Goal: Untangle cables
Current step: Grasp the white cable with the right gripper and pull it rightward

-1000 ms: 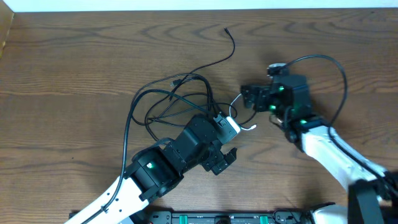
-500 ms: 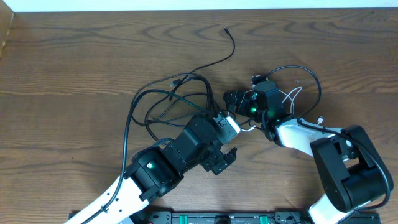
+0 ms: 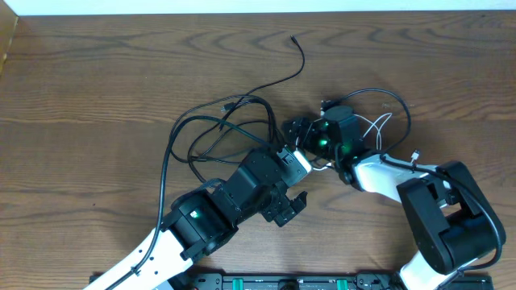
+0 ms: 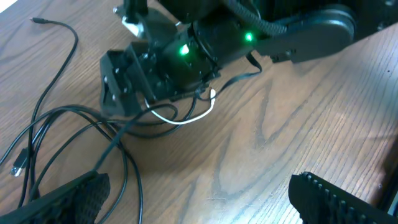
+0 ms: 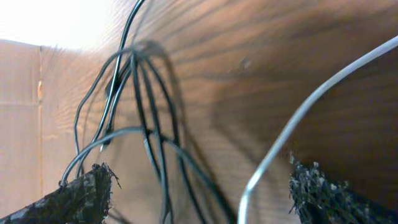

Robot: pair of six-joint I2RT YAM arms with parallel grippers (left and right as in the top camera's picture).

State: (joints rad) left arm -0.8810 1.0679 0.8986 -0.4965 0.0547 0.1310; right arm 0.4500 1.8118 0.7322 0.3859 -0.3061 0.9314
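Note:
The cables are a tangle of thin black cords (image 3: 218, 129) left of centre, with one long end running up to a plug (image 3: 293, 38). A short white cable (image 3: 321, 166) lies just right of the tangle. My right gripper (image 3: 292, 133) reaches in from the right, low over the table. It stands open, and in its wrist view the black cords (image 5: 146, 137) and the white cable (image 5: 298, 118) run between its fingertips without being pinched. My left gripper (image 3: 300, 182) hovers just below, open wide over bare wood (image 4: 196, 186). The white cable (image 4: 186, 118) lies ahead of it.
The wooden table (image 3: 97, 80) stretches far to the left and back, ending at a pale far edge (image 3: 242, 6). The right arm's own black cord loops behind its wrist. A black base rail (image 3: 306, 282) runs along the near edge.
My right gripper has moved left across the table to the tangle's right edge. The left arm and the cables have stayed put.

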